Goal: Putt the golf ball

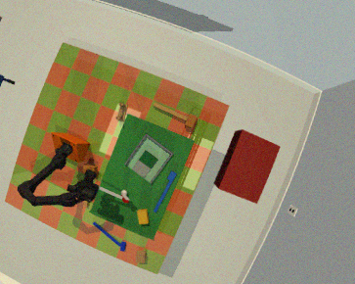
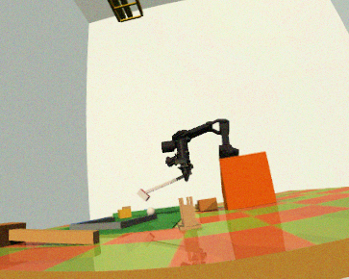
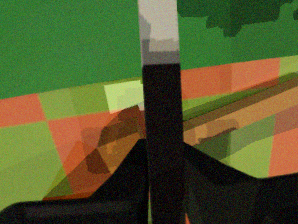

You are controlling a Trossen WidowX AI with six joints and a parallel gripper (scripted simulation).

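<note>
My gripper (image 1: 91,189) is shut on the black grip of the red putter (image 1: 112,193) and holds it in the air over the near-left edge of the green mat (image 1: 145,176). In the side view the gripper (image 2: 186,176) holds the putter (image 2: 159,186) slanting down to the left, its head (image 2: 143,194) above the mat. The white golf ball (image 2: 151,210) lies on the mat below and just right of the head; from above the ball (image 1: 124,192) shows beside the red head (image 1: 126,199). The raised green (image 1: 149,159) with its grey ramp (image 1: 142,169) sits mid-mat. In the wrist view the putter's shaft (image 3: 160,100) runs up between my fingers (image 3: 161,155).
A yellow block (image 1: 143,216) and a blue bar (image 1: 165,191) lie on the mat. Another blue bar (image 1: 110,236), wooden blocks (image 1: 175,116) and a wooden stand (image 2: 188,217) lie around it. The orange base box (image 1: 70,144) is at left, a red box (image 1: 247,165) at right.
</note>
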